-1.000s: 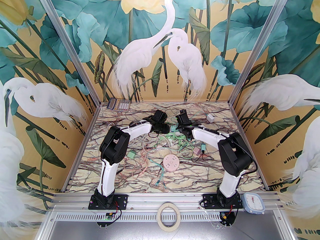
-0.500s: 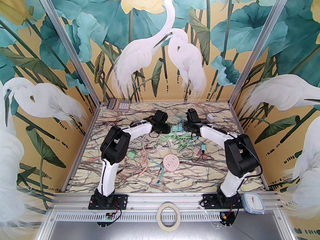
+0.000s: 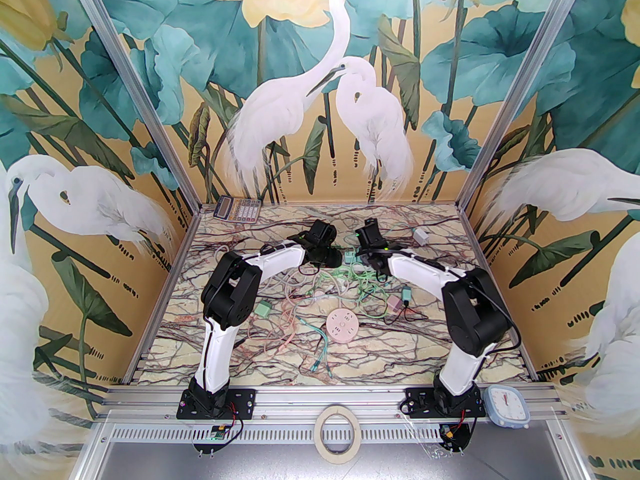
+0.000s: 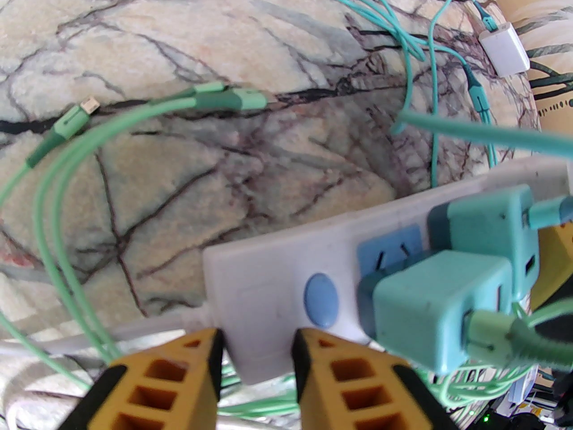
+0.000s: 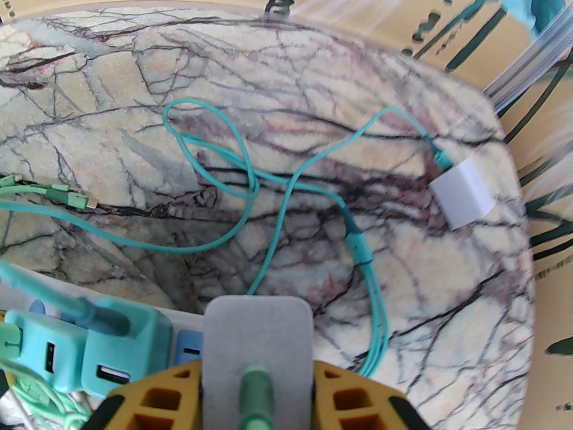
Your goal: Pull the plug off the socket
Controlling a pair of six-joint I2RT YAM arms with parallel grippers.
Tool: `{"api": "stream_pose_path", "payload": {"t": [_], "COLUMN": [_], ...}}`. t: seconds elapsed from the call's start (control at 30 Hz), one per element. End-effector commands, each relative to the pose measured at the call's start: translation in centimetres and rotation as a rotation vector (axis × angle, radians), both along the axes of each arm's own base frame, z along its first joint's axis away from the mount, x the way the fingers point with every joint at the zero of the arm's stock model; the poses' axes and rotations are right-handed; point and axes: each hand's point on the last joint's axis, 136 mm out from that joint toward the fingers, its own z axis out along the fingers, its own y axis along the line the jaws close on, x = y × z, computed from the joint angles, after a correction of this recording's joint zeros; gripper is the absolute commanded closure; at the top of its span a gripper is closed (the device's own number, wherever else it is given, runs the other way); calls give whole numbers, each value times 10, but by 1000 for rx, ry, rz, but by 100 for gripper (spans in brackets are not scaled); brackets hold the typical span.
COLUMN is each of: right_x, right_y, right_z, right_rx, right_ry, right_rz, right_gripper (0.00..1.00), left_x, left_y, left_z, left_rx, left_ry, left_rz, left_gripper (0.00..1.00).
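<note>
- The right arm point(image 3: 425, 273) swings out to the right, then back toward the power strip point(image 4: 268, 262). I read that as rocking the plug loose.
- Right fingers point(image 5: 340, 392) are clamped on the white plug point(image 5: 257, 334), just beside the teal adapters point(image 5: 89, 347). I can't tell if its prongs are out yet.
- Left fingers point(image 4: 197, 365) are clamped on the strip's end, bracing it.

Top external: high, behind arm bases, tilted down across tabletop point(image 3: 430, 353) toward back wall.
Left wrist: low, very near, facing back-right along power strip point(image 4: 264, 262).
Right wrist: close behind white plug point(image 5: 257, 329), facing far right corner.
All three share strip, teal adapters point(image 4: 429, 307), white charger cube point(image 5: 463, 193).
</note>
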Motion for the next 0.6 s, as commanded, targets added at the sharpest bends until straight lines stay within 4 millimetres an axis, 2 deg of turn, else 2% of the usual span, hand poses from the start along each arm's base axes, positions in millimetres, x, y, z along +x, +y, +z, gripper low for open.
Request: {"api": "stream_pose_path", "payload": {"t": [0.0,0.07,0.23,0.3,0.43,0.57], "right_x": [4,4,10,11,11,6], "right_y": [30,27,1,-5,-8,-1], "right_z": [17,21,32,41,47,46], "right_rx": [9,54,389,463,432,269], "right_ry": [-38,-40,-21,-38,-39,-47], "right_rz": [101,91,-5,-16,-10,26], "right_gripper": [69,69,69,70,70,70], "left_x": [-57,-57,-57,-57,-58,-59], "left_y": [36,37,36,36,35,35], "left_z": [-93,-93,-94,-93,-94,-94], "left_rx": [219,219,220,221,222,224], "left_ry": [255,253,257,256,256,258], "left_rz": [-29,-27,-29,-29,-32,-34], "left_gripper": [66,66,67,67,67,67]}}
